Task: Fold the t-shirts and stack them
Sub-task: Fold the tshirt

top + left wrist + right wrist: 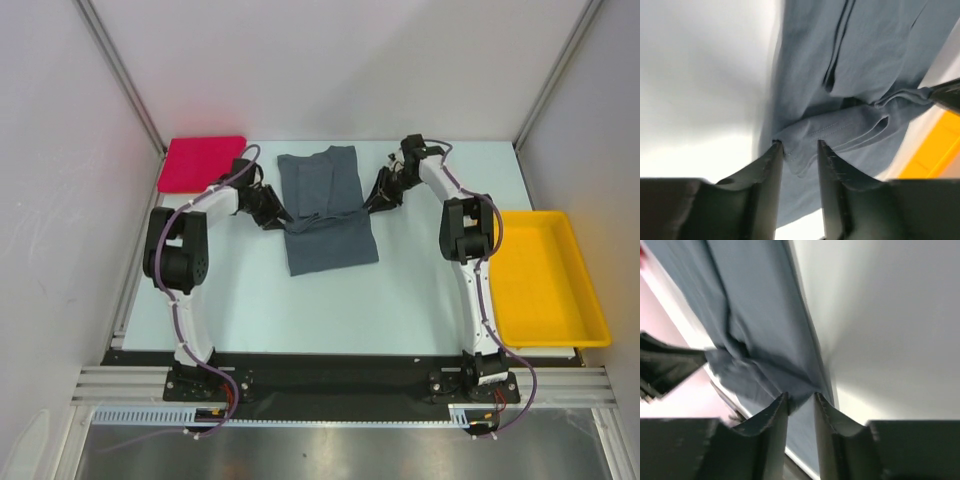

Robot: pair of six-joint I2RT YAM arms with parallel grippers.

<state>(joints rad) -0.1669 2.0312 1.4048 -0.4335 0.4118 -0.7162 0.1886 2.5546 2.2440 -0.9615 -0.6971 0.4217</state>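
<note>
Grey t-shirt (pixel 330 245) lies mid-desk, spread roughly flat. Its 12 o'clock half is creased lengthwise and a bunched band of cloth runs across the middle. The 6 o'clock half is smooth and roughly rectangular.

Left end effector (pixel 798 143) sits at the shirt's 9 o'clock edge, right on that bunched band. In the left wrist view its fingers (pixel 771 170) stand apart w/ a stitched hem fold lying between the tips. The cloth touches the inner face of at least one finger, but the gap is plain, so it's released, not clenched.

Right end effector (pixel 800 395) is at the shirt's 3 o'clock edge, opposite the left one, w/ the cloth band stretched between the two. Its fingers are also parted, narrower gap, w/ the shirt's edge showing between the tips. Released too.

Both arms reach in toward the shirt from either side, wrists low over the desk (pixel 420 300).

Red t-shirt (pixel 203 163) lies as a flat rectangle at approx. 10 o'clock of the grey one, in the far left corner of the desk, well apart from both end effectors.

Yellow tray (pixel 545 280) sits at approx. 4 o'clock of the grey shirt, along the desk's right edge, near the right arm's upper link.
</note>
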